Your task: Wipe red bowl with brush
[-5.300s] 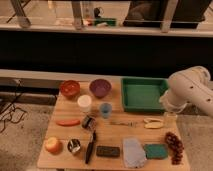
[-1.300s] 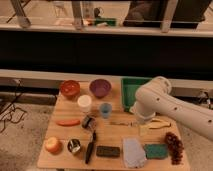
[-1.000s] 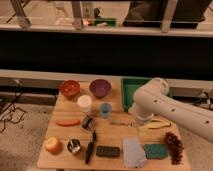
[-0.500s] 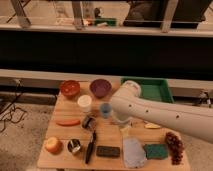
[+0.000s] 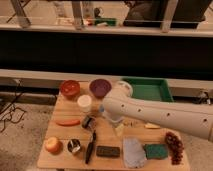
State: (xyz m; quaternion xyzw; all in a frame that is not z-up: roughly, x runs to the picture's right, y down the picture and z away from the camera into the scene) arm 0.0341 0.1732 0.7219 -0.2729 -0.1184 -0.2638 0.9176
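Camera view, room: dark panels behind; cables on the floor at left
Table (image 5: 65, 159): pale wood, crowded
Arm (image 5: 165, 117): white, reaching in from the right; a low sweep could knock the white cup (image 5: 84, 102) or purple bowl (image 5: 100, 87)
Gripper (image 5: 118, 126): under the arm's tip, mid-table; spread wide, holding nothing
Red bowl (image 5: 70, 88): far left, beside the purple bowl
Brush (image 5: 90, 146): near edge, left of the black block (image 5: 107, 151); thin and lying flat, so a grab may slip or nudge the silver cylinder (image 5: 74, 146)
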